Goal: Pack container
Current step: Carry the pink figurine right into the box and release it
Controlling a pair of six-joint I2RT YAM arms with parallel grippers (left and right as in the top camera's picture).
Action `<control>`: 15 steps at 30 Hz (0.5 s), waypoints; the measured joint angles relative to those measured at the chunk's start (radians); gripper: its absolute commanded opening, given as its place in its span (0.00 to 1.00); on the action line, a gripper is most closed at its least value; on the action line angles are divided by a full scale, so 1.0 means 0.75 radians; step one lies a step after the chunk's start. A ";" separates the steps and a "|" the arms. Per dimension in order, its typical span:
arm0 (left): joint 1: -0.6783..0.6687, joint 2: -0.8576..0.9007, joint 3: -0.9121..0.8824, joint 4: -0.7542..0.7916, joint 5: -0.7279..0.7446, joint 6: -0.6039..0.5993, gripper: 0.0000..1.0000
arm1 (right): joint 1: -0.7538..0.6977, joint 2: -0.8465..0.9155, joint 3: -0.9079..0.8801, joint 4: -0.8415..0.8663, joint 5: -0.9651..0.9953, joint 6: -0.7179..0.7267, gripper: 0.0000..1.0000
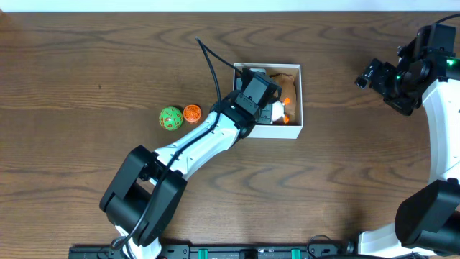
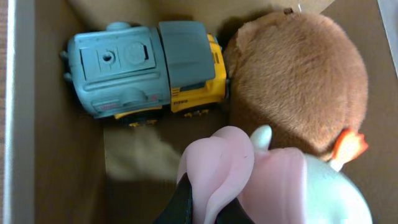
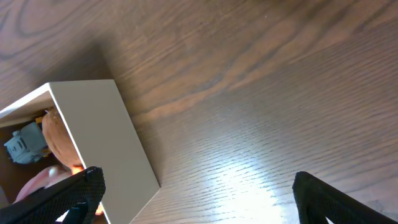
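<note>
White-walled square container [image 1: 293, 131], lidless, mid-table, holding toys

The wood-grain worktop [image 1: 86, 72] is dark brown. The square cardboard box [image 1: 277, 131]: white outside, brown inside. The plastic toy truck [image 2: 143, 71]: grey-blue and yellow. Fuzzy plush toy [image 2: 298, 87] tan, mottled ball [image 1: 170, 118] green, smaller ball [image 1: 192, 112] orange.

Truck [image 2: 143, 68] against plush [image 2: 292, 81] inside container [image 3: 102, 134] (two balls [image 1: 171, 118] well left)

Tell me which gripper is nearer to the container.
Left. The left gripper reaches down inside the container; the right gripper hangs open over the table, well clear of the container's outer wall.
</note>
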 measured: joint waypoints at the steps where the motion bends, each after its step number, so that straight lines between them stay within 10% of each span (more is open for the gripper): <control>1: -0.005 0.000 0.000 0.005 -0.001 -0.004 0.06 | 0.000 0.000 0.000 0.000 0.001 0.000 0.99; 9: -0.114 0.000 0.000 0.020 -0.010 -0.007 0.07 | 0.000 0.000 0.000 -0.001 0.000 0.000 0.99; 15: -0.145 0.000 0.000 0.026 -0.015 -0.008 0.26 | 0.000 0.000 0.000 -0.003 0.001 0.000 0.99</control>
